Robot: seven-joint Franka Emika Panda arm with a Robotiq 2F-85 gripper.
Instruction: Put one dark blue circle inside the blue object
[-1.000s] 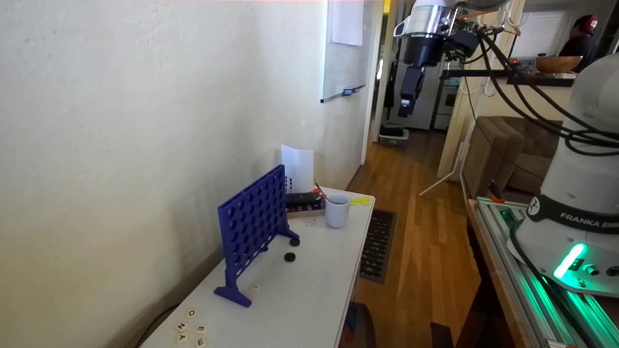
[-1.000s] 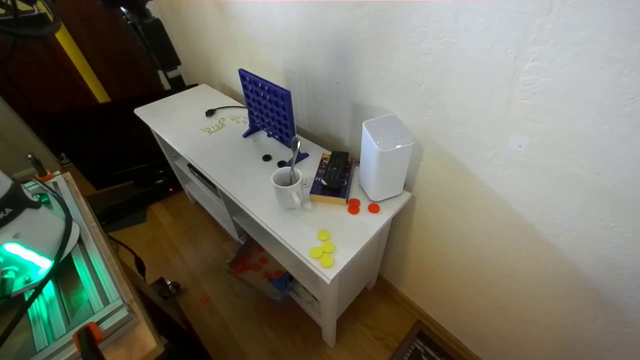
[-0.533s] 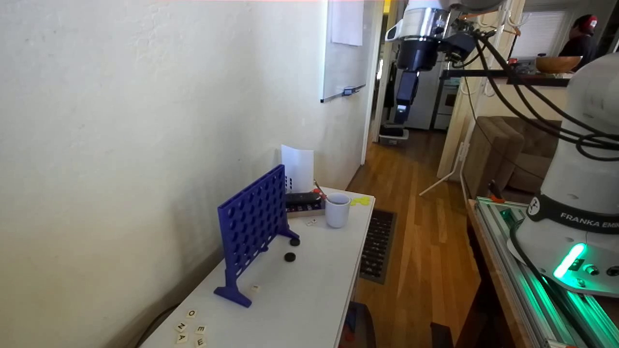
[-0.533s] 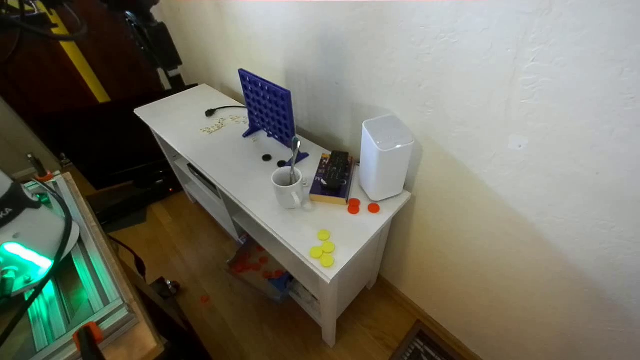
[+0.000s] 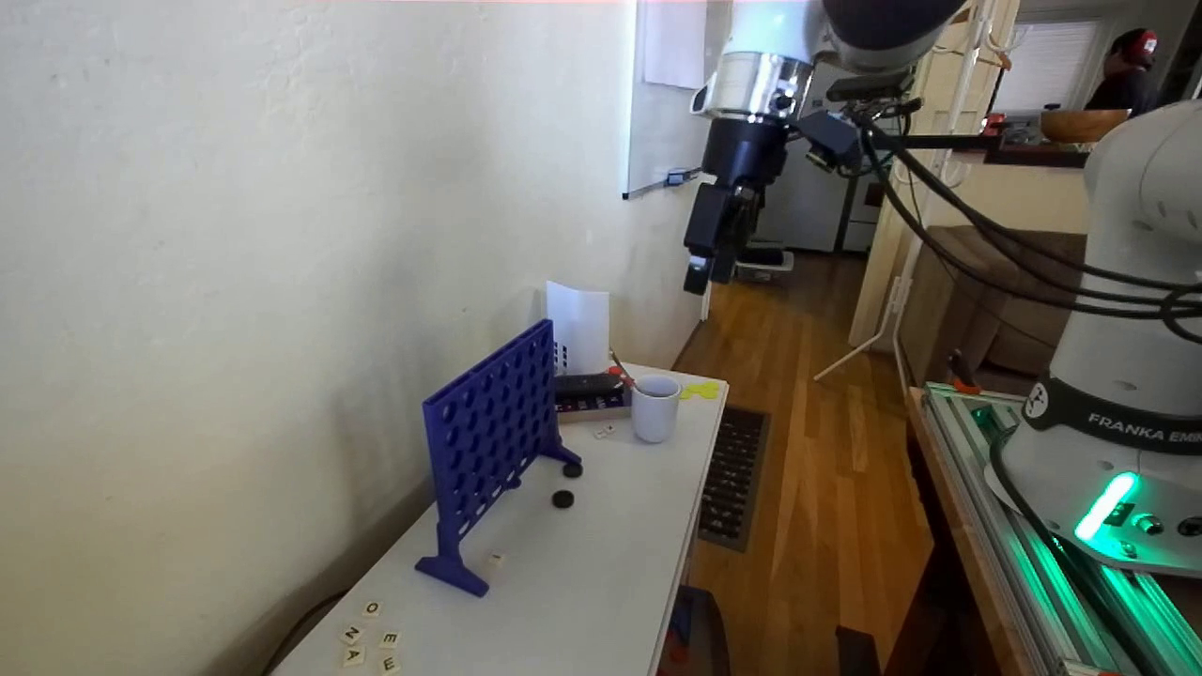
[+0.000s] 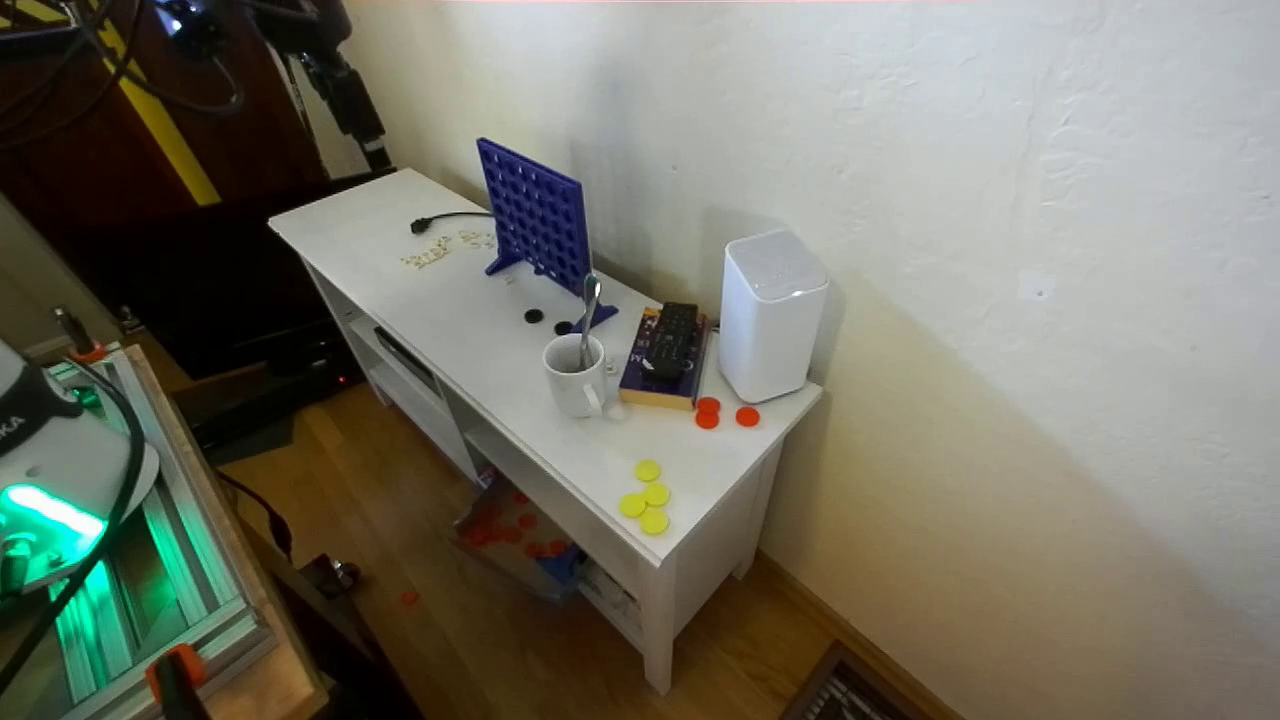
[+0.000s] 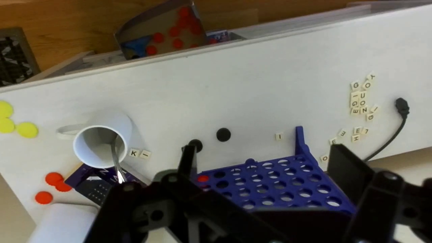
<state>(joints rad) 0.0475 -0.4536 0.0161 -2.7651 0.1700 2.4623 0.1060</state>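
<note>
The jaws hang spread, well above the worktop (image 5: 601, 573), where two dark discs (image 5: 562, 499) lie near the upright blue rack (image 5: 492, 418).

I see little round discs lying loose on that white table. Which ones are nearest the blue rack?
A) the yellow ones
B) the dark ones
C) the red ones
B: in an exterior view the two dark discs lie close to the rack, while the red discs and yellow discs lie farther from it on the table.
</note>
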